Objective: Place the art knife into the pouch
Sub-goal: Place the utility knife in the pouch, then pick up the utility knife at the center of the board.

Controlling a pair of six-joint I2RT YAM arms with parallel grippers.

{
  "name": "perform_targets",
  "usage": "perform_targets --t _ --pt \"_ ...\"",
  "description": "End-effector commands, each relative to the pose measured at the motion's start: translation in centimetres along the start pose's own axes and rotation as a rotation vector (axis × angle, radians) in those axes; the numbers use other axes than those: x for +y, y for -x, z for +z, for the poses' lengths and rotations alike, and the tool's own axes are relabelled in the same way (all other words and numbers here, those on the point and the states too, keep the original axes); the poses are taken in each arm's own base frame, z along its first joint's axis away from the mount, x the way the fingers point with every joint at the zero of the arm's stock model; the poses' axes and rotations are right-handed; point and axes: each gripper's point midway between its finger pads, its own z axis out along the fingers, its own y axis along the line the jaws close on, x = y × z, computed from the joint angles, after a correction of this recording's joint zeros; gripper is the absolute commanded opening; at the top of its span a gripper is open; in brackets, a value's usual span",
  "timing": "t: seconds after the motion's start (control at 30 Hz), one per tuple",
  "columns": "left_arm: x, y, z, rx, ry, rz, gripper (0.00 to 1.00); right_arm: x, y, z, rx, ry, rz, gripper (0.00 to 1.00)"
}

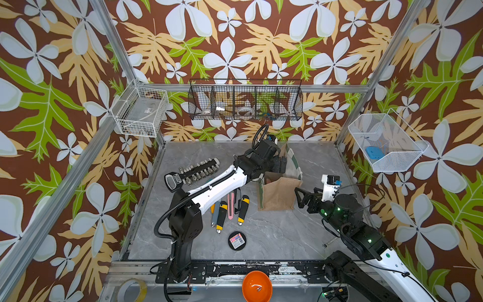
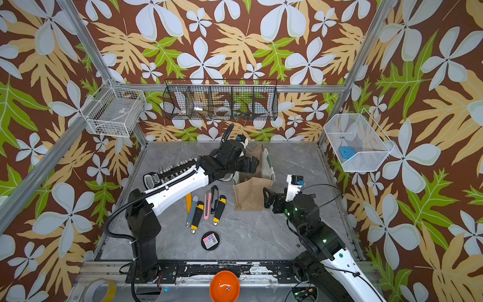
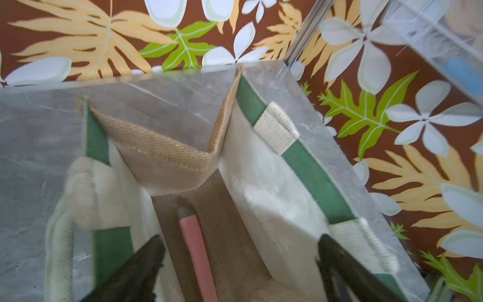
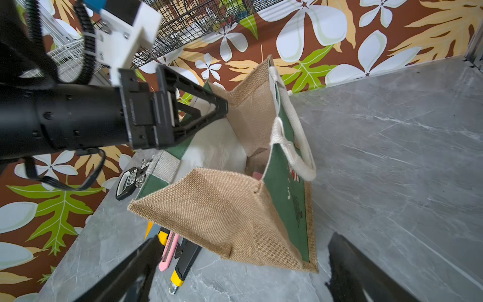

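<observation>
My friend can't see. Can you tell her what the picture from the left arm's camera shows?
Looking down into the open burlap pouch, a pink art knife lies inside against the woven bottom. The left gripper hangs wide open over the opening, holding nothing. The pouch has green trim and white handles and stands on a grey marble table.

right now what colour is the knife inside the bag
Pink; the knife shows best in the left wrist view, inside the bag.

The pouch [image 4: 222,214] is rough burlap, the table [image 4: 392,157] smooth stone-look.
</observation>
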Motion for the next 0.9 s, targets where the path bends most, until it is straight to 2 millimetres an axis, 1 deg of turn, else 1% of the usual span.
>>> perform_targets --t 0.0,0.07,0.13,0.17,0.23,0.33,0.4,0.5,0.6,0.67,0.73,0.8,0.87 --pt "-0.4 2.3 -2.5 -0.077 -0.011 0.02 1.0 -0.3 0.0 -0.1 0.016 -0.026 0.0 0.99" --pt "-0.1 3.4 -4.7 -0.123 0.006 0.024 1.0 -0.5 0.1 -0.1 0.027 -0.042 0.001 0.98" --pt "0.7 4.0 -6.7 -0.165 0.037 0.023 1.0 -0.5 0.3 -0.1 0.035 -0.053 0.007 0.96" --pt "1.1 4.3 -7.8 -0.187 0.051 0.02 1.0 -0.3 0.4 0.0 0.041 -0.054 0.009 0.95" --pt "1.8 4.2 -9.4 -0.22 0.061 -0.004 1.0 0.1 0.5 0.3 0.06 -0.045 0.007 0.93" --pt "2.0 2.4 -10.6 -0.234 -0.001 -0.048 1.0 0.6 0.6 1.0 0.081 -0.036 0.015 0.9" --pt "2.8 1.2 -11.3 -0.24 0.0 -0.08 1.0 1.1 0.6 1.6 0.095 -0.024 0.018 0.89" --pt "4.8 -1.1 -12.7 -0.242 0.037 -0.102 1.0 2.4 1.0 2.1 0.113 0.003 0.012 0.88" --pt "7.4 -3.4 -14.6 -0.243 0.104 -0.116 1.0 4.3 1.6 2.3 0.107 0.016 -0.031 0.88" --pt "9.4 -5.0 -15.8 -0.238 0.163 -0.134 1.0 5.8 1.6 2.6 0.105 0.019 -0.071 0.87" --pt "11.4 -6.5 -16.8 -0.233 0.204 -0.16 1.0 7.6 0.9 3.4 0.127 0.048 -0.105 0.8" --pt "13.4 -7.8 -17.5 -0.23 0.231 -0.198 1.0 9.2 -0.3 4.5 0.146 0.084 -0.125 0.79" --pt "15.0 -9.2 -18.2 -0.233 0.228 -0.242 1.0 10.7 -2.0 5.7 0.181 0.128 -0.132 0.75"
